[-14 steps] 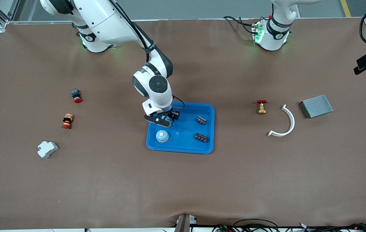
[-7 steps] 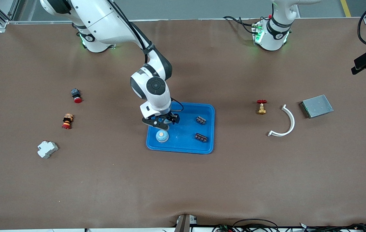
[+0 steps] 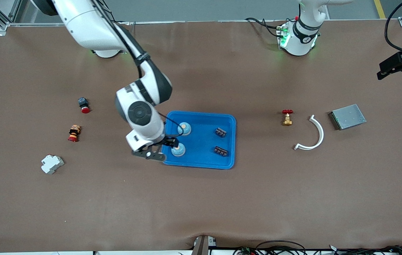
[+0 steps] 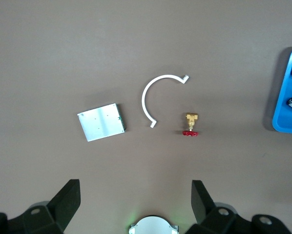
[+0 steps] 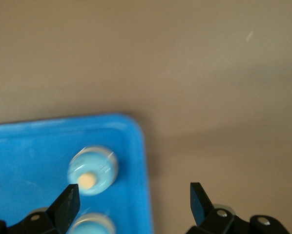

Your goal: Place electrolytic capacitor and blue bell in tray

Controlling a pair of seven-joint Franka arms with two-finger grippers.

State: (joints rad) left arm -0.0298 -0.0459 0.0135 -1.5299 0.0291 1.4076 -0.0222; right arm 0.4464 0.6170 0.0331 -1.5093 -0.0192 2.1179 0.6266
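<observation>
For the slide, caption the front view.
Right claw open above the tray edge; two blue bells inside.

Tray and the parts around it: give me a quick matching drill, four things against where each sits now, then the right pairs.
Things:
1. bells
2. red-handled valve
3. grey box
4. right gripper

Places:
A. at the left arm's end of the table, beside the white arc
B. on the bare table between the tray and the white arc
C. inside the tray, toward the right arm's end
D. over the tray's edge at the right arm's end, fingers open

Pairs: 1-C, 2-B, 3-A, 4-D
</observation>
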